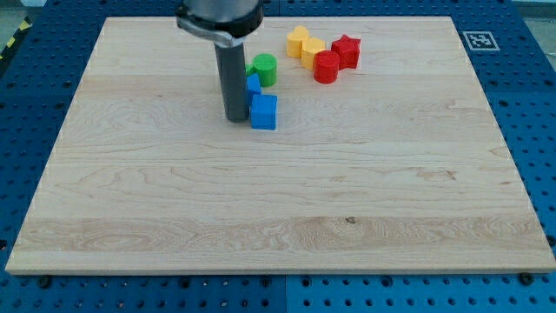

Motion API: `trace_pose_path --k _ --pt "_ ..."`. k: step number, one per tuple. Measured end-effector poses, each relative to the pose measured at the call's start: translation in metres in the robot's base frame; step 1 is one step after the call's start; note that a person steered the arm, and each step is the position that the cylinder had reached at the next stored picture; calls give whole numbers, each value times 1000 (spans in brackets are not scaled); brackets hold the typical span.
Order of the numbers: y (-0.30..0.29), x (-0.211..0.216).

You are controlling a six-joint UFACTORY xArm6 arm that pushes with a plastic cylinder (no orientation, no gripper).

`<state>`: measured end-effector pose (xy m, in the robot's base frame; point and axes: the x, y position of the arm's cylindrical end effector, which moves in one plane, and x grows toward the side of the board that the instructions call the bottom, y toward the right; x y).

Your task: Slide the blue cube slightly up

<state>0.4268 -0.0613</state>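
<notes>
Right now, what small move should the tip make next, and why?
Probably I should bring my tip around below the blue cube, then push toward the view's top. It now stands at the cube's left side, so pushing from there would send it sideways.

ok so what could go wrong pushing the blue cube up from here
My tip sits at the blue cube's left side, not below it, so a push now would likely send it to the view's right rather than up. A second blue block and the green cylinder stand just above; the cube could shove them along.
</notes>
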Motion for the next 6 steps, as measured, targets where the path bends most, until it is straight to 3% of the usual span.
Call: trace_pose_path --k 1,3,6 --pt "19 29" --pt "40 28" --pt "40 -10"
